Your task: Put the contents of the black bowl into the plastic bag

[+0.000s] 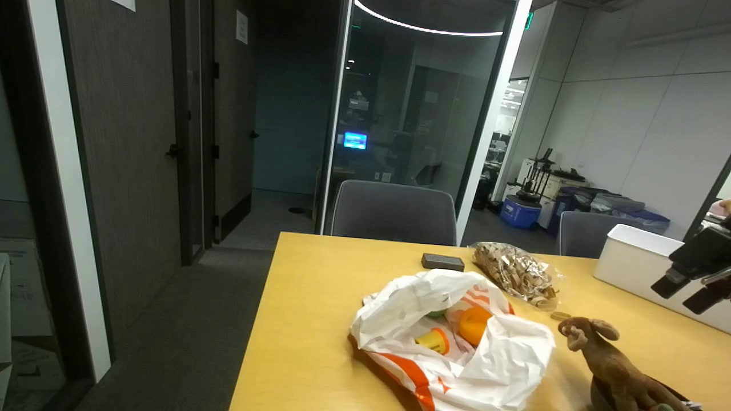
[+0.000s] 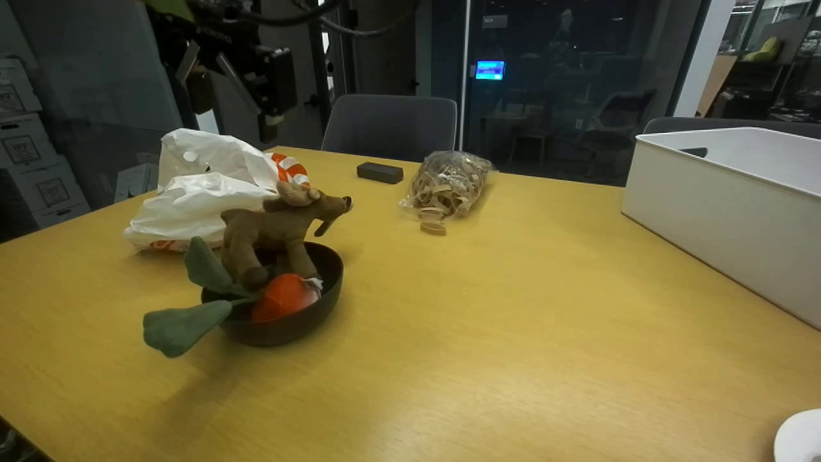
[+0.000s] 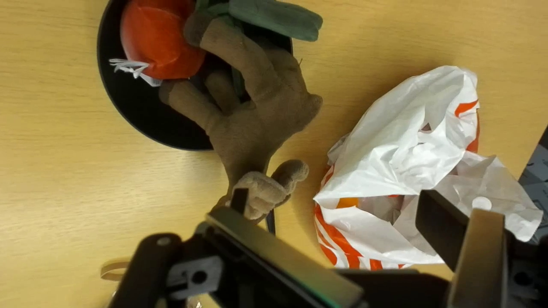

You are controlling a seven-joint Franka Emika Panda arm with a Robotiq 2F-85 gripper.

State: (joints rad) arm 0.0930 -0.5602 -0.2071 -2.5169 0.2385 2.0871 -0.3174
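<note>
The gripper point(image 3: 334, 201) is held raised above the yellow wooden table point(image 2: 513, 321), its two fingers spread wide apart and nothing clasped between them. The brown plush animal point(image 2: 266, 231) is lodged in the black bowl point(image 2: 282, 335), its legs inside and its head reaching out past the rim; in the wrist view that head is pointed toward 5 o'clock from the bowl and is partly covered by a fingertip, while in both exterior views it is shown well apart from the fingers. The bowl is shared by a red radish-like plush point(image 2: 285, 299), by whose green leaves point(image 2: 186, 327) the rim is crossed toward 8 and 10 o'clock in an exterior view. The white plastic shopping bag point(image 1: 508, 354), printed in orange-red, is found at 4 o'clock from the bowl in the wrist view, its mouth gaping; inside it a yellow cup-shaped item point(image 1: 431, 341) with an orange rim, a rounded orange item point(image 1: 474, 325) and a green item point(image 1: 437, 313) can be made out. In an exterior view, as reckoned from the bowl, a dark rectangular block point(image 2: 380, 172) is seen at 1 o'clock, a clear bag of tan rubber bands point(image 2: 449, 183) at 2 o'clock with loose bands point(image 2: 433, 229) lying at its near end, and a white bin point(image 2: 712, 215) between 2 and 3 o'clock. A white round object point(image 2: 798, 439) is cut off at the edge of that view, between 3 and 4 o'clock.
</note>
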